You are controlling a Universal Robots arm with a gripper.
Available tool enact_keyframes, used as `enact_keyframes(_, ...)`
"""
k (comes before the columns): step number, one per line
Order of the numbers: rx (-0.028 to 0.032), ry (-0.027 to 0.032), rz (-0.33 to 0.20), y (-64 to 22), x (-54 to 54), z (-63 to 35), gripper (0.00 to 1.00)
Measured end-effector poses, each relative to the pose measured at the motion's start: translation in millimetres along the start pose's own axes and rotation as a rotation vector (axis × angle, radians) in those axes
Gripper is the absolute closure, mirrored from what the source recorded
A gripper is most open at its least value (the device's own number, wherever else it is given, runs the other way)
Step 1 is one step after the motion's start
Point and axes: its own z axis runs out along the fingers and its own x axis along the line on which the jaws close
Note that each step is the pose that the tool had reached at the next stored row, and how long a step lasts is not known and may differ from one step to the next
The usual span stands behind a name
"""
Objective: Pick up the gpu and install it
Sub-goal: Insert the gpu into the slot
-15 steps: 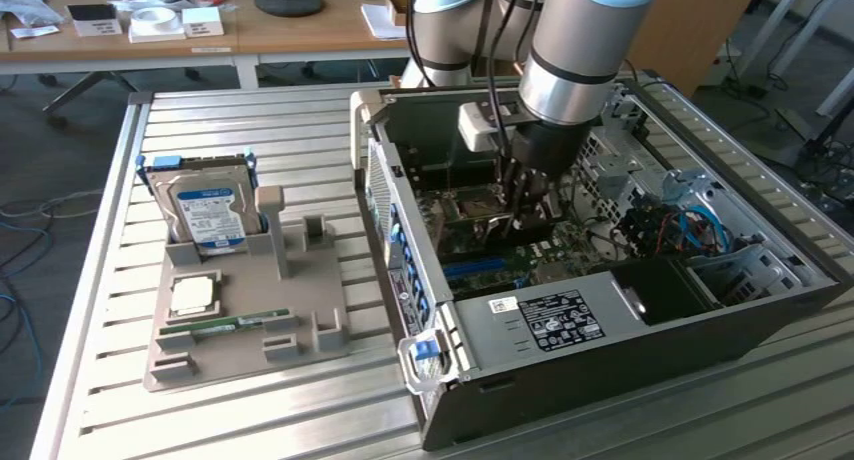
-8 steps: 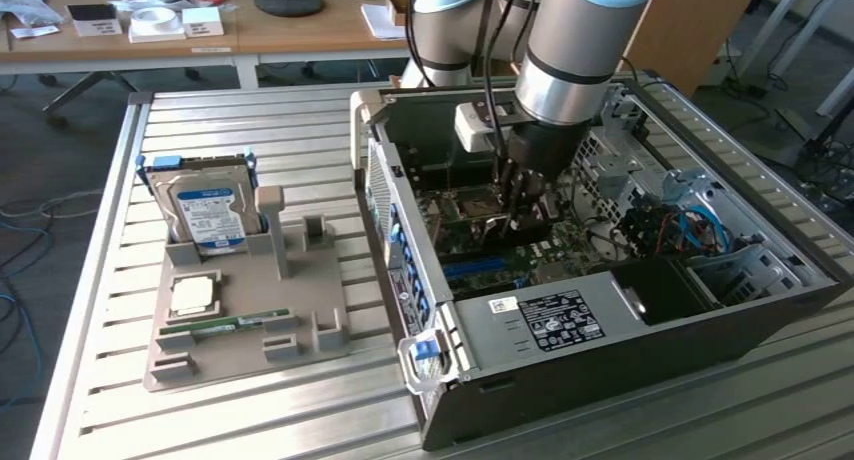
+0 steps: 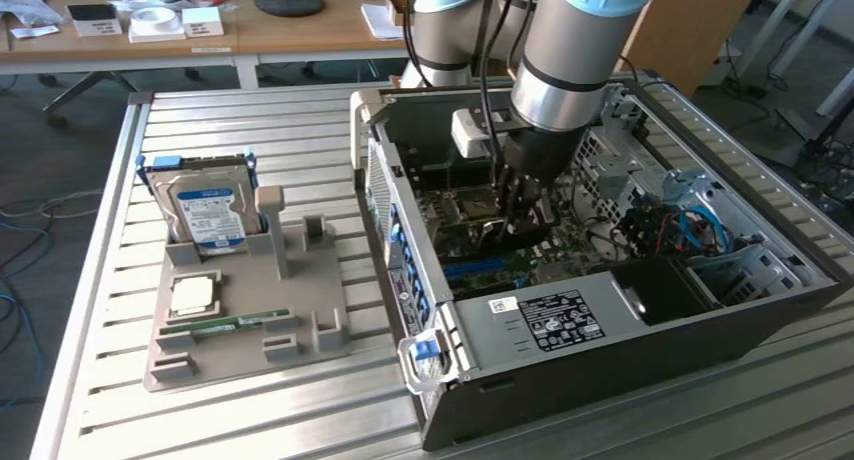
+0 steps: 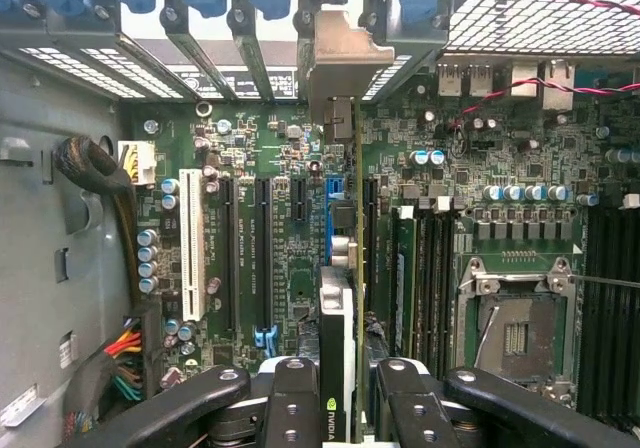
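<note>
Grey plastic makes up the parts holder (image 3: 214,365) at the exterior view's left. A silver hard drive (image 3: 207,215) stands upright in it, and a slim RAM stick (image 3: 227,325) lies flat near its front edge. Further toward the exterior view's right lies the open computer case (image 3: 467,380), into which the arm (image 3: 574,50) reaches straight down, so the gripper (image 3: 523,215) hangs low over the motherboard (image 3: 461,245), well apart from the holder. In the wrist view the board shows a white slot (image 4: 190,243), then a pair of long black slots (image 4: 262,258), then the gpu (image 4: 338,328) seen edge-on, and beyond it the bare CPU socket (image 4: 515,333). The gripper (image 4: 345,393) is clamped on the gpu, with its black fingers (image 4: 290,398) pressing the card from either side. The card's long axis runs straight away from the gripper toward the case's rear wall, parallel to the slots. Its silver end bracket (image 4: 345,53) leads and sits up at the row of rear openings. The green edge lines up just beside a further black slot (image 4: 371,238), which I judge to be the target. Whether the card's connector already touches that slot cannot be told. The fit appears to depend on the card staying parallel to that slot as it goes down.
</note>
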Motion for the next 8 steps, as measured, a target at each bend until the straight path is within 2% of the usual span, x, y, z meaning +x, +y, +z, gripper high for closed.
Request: enact_keyframes(8, 0.0001, -0.0001, 0.0, 0.9, -1.2, 1.5, 0.73)
